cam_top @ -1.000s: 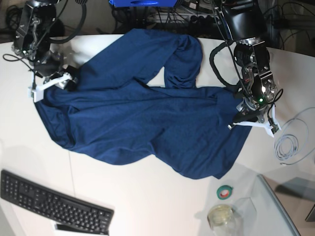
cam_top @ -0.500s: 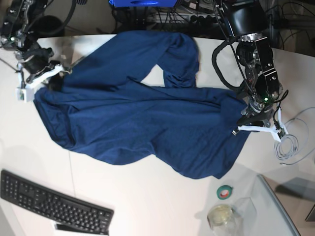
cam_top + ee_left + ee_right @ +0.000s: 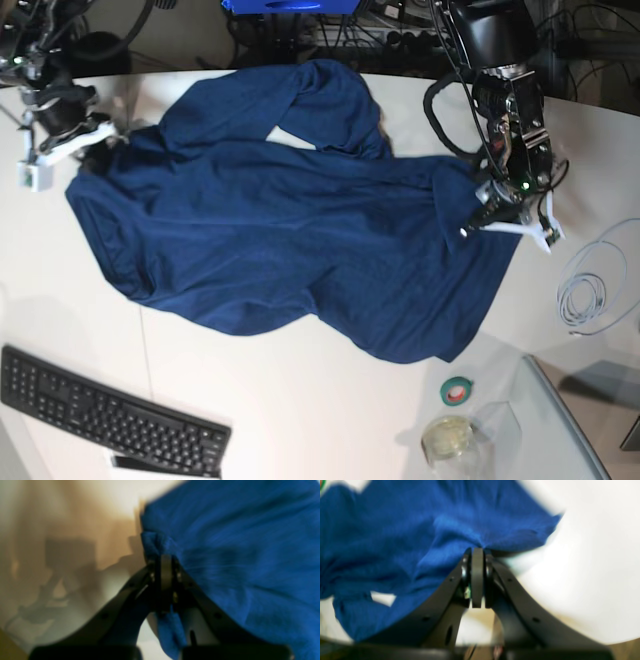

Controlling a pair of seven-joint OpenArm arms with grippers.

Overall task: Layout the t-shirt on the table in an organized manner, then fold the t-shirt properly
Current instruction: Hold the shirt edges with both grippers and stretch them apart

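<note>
Spreading the shirt (image 3: pixel 290 240) flat needs both fingers, clamped on its opposite edges, pulling apart evenly, low over the tabletop (image 3: pixel 300 420).

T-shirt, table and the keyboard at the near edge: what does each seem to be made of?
The t-shirt looks like soft matte knit fabric, probably cotton: it drapes in loose folds and bunches where each end effector pinches it. The table looks like smooth, hard white laminate or painted board with a slight sheen; the exact material is unclear. The keyboard looks like matte black plastic.
</note>
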